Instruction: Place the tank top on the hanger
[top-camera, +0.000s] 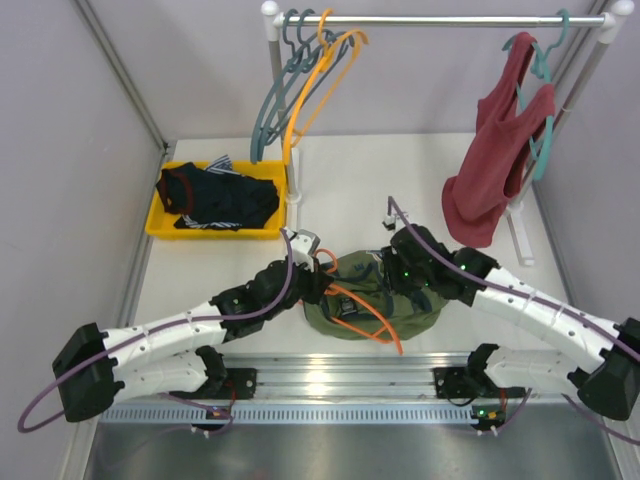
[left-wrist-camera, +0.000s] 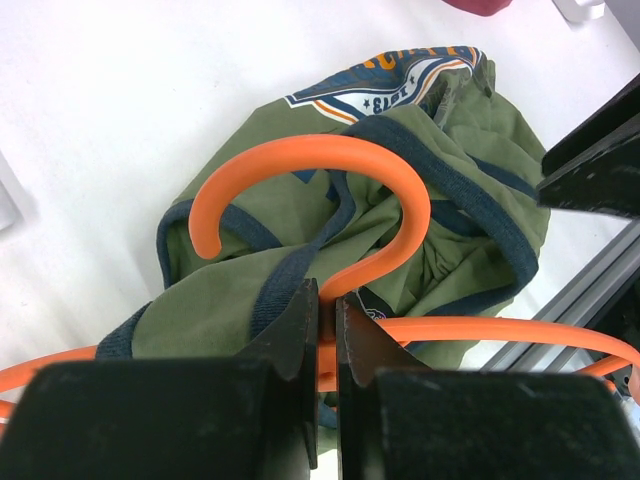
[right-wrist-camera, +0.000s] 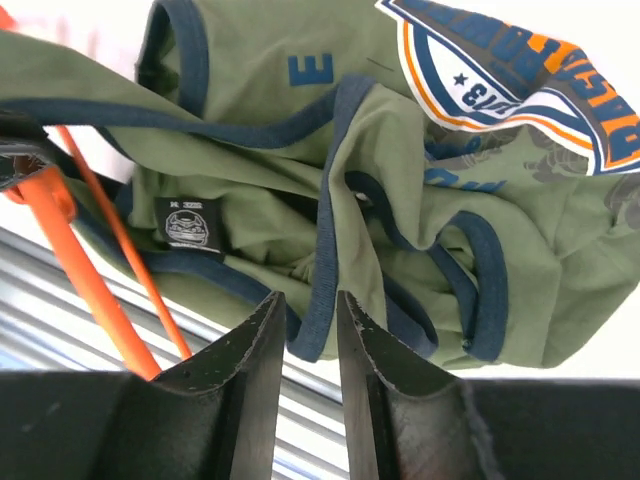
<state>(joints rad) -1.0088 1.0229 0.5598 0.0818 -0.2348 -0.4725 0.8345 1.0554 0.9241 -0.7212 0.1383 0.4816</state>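
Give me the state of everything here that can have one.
Olive-green fabric tank top: crumpled on the table, not hung.
Reddish-orange plastic hanger: lying across the tank top, neck gripped.
Left end effector: shut on the hanger.
Right end effector: nearly closed at navy trim; grip unclear.
Dark red tank top: hanging on the rail.
Dark navy striped garment: heaped in yellow tray.

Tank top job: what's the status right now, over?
Left gripper shut on the hanger neck. Right gripper astride the tank top trim, grip unclear. Tank top bunched on the table, hanger across it. Nothing seen blocking.
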